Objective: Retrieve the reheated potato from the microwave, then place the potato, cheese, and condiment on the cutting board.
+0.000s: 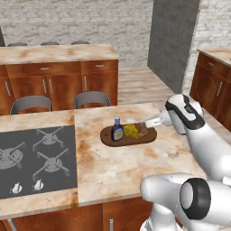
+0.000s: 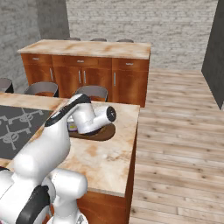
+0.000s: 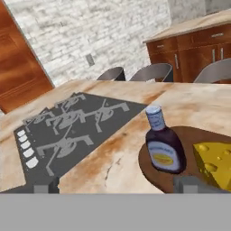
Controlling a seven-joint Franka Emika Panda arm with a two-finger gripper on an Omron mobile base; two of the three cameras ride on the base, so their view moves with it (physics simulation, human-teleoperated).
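Observation:
On the island counter lies the dark wooden cutting board [image 1: 108, 138] [image 2: 105, 132] [image 3: 146, 166]. The condiment bottle [image 1: 117, 129] [image 3: 163, 145] stands upright on its left part, bluish cap up. The yellow cheese wedge [image 1: 131, 130] [image 3: 215, 163] lies on the board just right of the bottle. Beside the cheese, at the board's right end, a small tan-brown lump [image 1: 143, 131] looks like the potato. My gripper [image 1: 150, 122] [image 3: 117, 186] hovers over that right end, open, with nothing between its fingers. In the right base view my hand hides most of the board. The microwave is out of view.
A grey stovetop [image 1: 36, 158] [image 3: 72, 124] is set into the counter left of the board. Stools [image 1: 92, 99] stand behind the island, with a cabinet counter [image 1: 58, 54] further back. A grey pillar [image 1: 173, 40] rises at the back right. The island's right edge [image 2: 133, 144] drops to wooden floor.

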